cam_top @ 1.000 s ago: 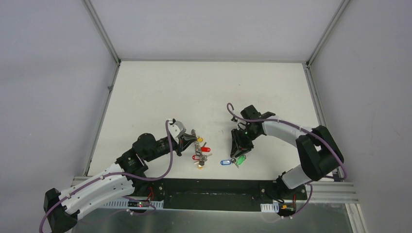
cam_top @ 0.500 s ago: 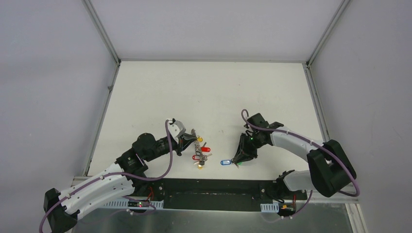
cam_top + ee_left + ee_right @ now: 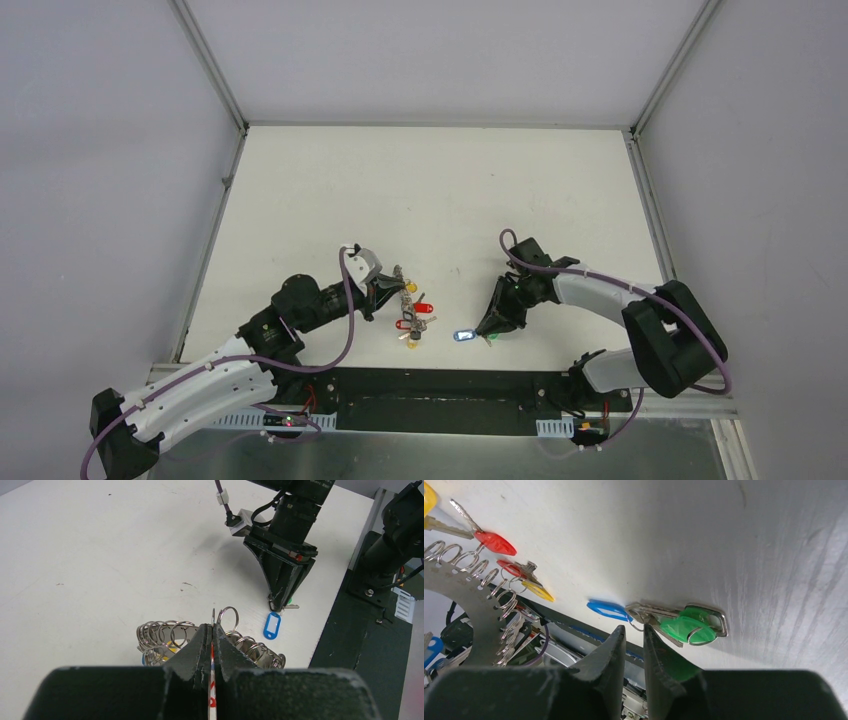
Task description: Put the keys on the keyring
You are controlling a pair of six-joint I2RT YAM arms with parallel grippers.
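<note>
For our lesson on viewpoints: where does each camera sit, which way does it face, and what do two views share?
Top external: above and behind, looking down at the table; both arms, left gripper and right gripper, show.
Left wrist: low, facing over the keyring toward the right gripper; left fingers show.
Right wrist: low, facing the green-tagged key; right fingers show.
Shared: both wrist views show the blue tag and keyring.

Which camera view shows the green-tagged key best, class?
The right wrist view: the green-tagged key lies in full sight on the table, tag, ring and blade clear. The top view shows only a green speck beside the right gripper; the left wrist view shows a green sliver under that gripper.
</note>
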